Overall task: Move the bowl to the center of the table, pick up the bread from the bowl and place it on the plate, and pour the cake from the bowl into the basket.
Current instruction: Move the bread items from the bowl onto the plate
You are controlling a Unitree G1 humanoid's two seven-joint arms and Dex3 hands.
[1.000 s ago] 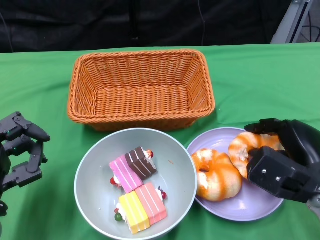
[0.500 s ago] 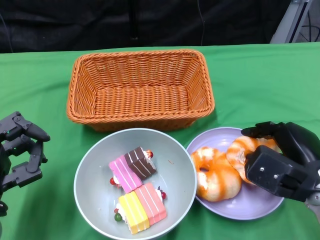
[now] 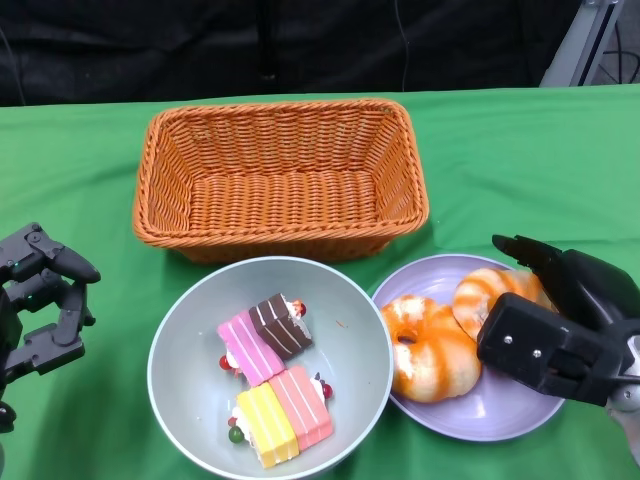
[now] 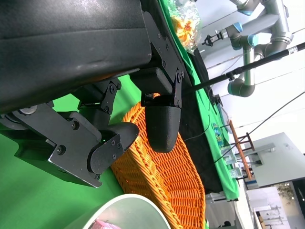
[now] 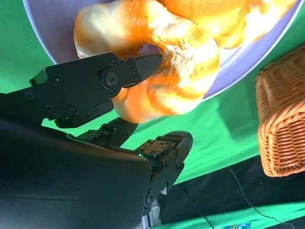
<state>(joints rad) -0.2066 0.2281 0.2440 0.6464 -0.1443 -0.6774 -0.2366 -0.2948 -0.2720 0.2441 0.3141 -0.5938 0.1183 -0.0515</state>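
Resting over the green table, the left hand sits well to the left of the bowl, fingers loosely apart and grasping nothing. The grey bowl lies near the front middle of the table and holds four striped cake pieces: a pink and brown pair above a yellow and pink pair. Behind the bowl, just beyond its far rim, stands an orange wicker basket. Touching the bowl's right rim is a lilac plate carrying two orange-glazed bread rings, one nearer the bowl and a second further right. The right hand hovers over the plate's right side; in the right wrist view its fingers are spread, one fingertip touching the second bread without closing around it.
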